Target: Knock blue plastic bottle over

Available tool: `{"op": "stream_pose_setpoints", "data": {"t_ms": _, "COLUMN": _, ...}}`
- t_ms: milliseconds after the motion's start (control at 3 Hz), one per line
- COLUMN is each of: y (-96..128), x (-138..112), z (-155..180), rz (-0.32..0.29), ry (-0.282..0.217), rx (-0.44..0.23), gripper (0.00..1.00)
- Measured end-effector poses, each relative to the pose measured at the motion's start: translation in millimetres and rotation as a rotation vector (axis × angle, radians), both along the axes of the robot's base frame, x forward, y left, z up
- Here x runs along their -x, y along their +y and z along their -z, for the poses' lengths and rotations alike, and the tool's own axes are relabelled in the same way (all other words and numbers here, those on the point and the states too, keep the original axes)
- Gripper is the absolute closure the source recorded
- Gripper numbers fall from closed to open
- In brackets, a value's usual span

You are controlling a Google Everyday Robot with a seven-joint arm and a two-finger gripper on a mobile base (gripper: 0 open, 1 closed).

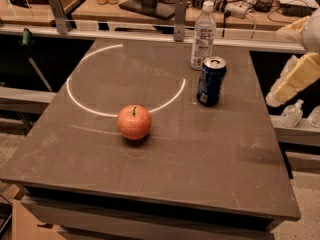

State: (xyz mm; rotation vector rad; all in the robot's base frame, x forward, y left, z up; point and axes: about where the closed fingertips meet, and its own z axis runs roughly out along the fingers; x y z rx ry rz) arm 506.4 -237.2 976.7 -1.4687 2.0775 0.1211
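From my station I see the small clear plastic water bottle with a white screw cap and pale label [203, 34] standing upright near the far edge of the dark brown surface [210, 159], a little right of centre. Just in front of it and slightly to the right stands a dark blue soda can [211, 81], also upright. The two are close, and I cannot tell whether they touch. A red apple [134, 122] sits well apart from both, nearer to me, on the thin white arc [75, 98] marked on the surface.

The cream and pale yellow claw [294, 80] hangs beyond the right side of the surface, about level with the can and well apart from the bottle. It is wide open.

I judge the step in hand to be the approach, since the bottle is upright and the knock is not yet made. To do it well I would bring the claw in from the right, passing behind the can, and keep it high, at the bottle's shoulder or cap. That way the push should tip the bottle rather than slide it. I would sweep leftward, where the surface is open. The can is the risk, because a low or near path would clip it first. A light bottle may also skid, so one short, firm stroke seems better than a slow nudge.
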Motion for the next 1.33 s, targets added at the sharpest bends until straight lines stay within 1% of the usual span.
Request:
{"op": "stream_pose_setpoints", "data": {"t_ms": 333, "y": -5.6, "x": -55.9, "z": -10.4, "rz": 0.065, "ry": -0.094, "rx": -0.175, "gripper": 0.00}}
{"op": "stream_pose_setpoints", "data": {"t_ms": 667, "y": -13.2, "x": -119.1, "z": -11.4, "rz": 0.170, "ry": -0.189, "rx": -0.321, "gripper": 0.00}}
{"op": "stream_pose_setpoints", "data": {"t_ms": 1000, "y": -13.0, "x": -119.1, "z": -11.3, "rz": 0.170, "ry": -0.189, "rx": -0.321, "gripper": 0.00}}
{"op": "stream_pose_setpoints", "data": {"t_ms": 1333, "y": -13.6, "x": -124.3, "z": -9.0, "rz": 0.184, "ry": -0.195, "rx": -0.334, "gripper": 0.00}}
